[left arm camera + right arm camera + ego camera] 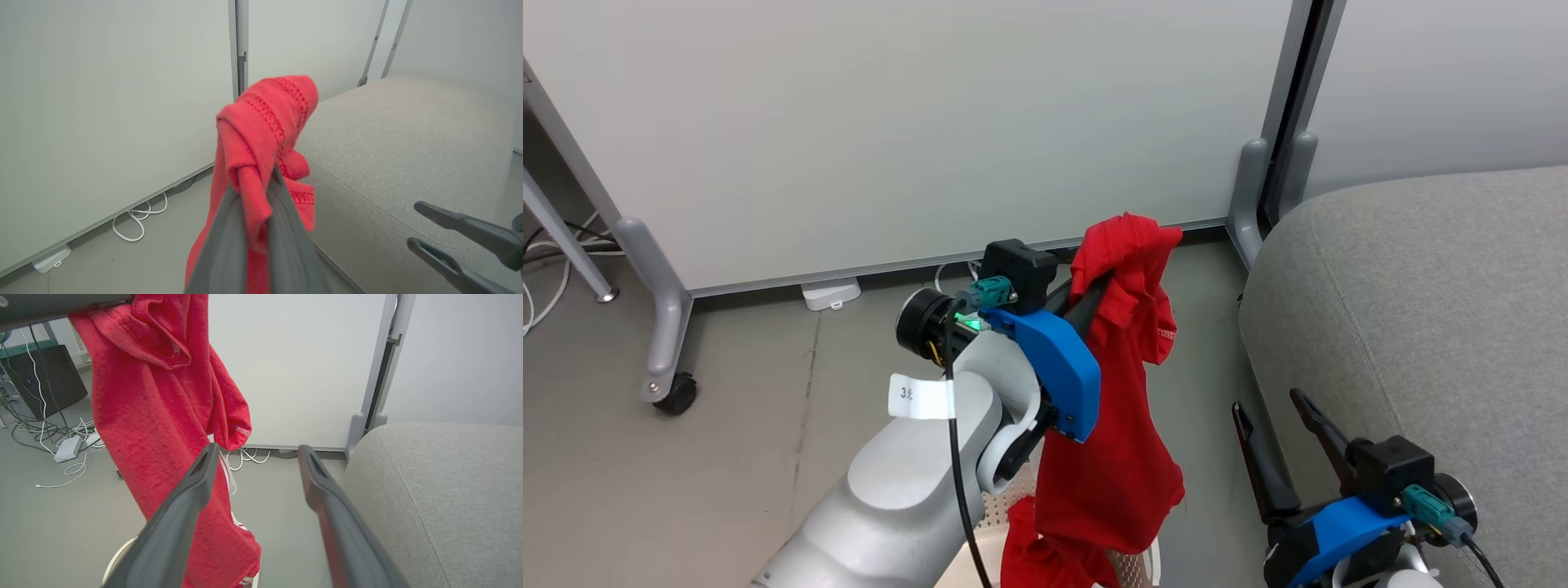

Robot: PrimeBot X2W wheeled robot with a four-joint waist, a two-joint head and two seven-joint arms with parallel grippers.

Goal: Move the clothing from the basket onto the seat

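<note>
A red piece of clothing (1119, 457) hangs from my left gripper (1104, 282), which is shut on its bunched top edge above the floor, left of the seat. In the left wrist view the fabric (269, 114) folds over both fingertips. Its lower end, with white stripes (229, 473), trails down into the basket (1001, 506), whose cream rim (118, 555) peeks out below. The seat (1421, 286), a grey sofa (400, 134), lies to the right. My right gripper (1266, 404) stands open and holds nothing beside the sofa's front edge (449, 490).
Pale partition panels (931, 122) stand behind, on grey feet with a caster (674, 392). A white adapter (831, 292) and cables (61, 449) lie along the floor at the panel's base. A black box (45, 384) sits far left.
</note>
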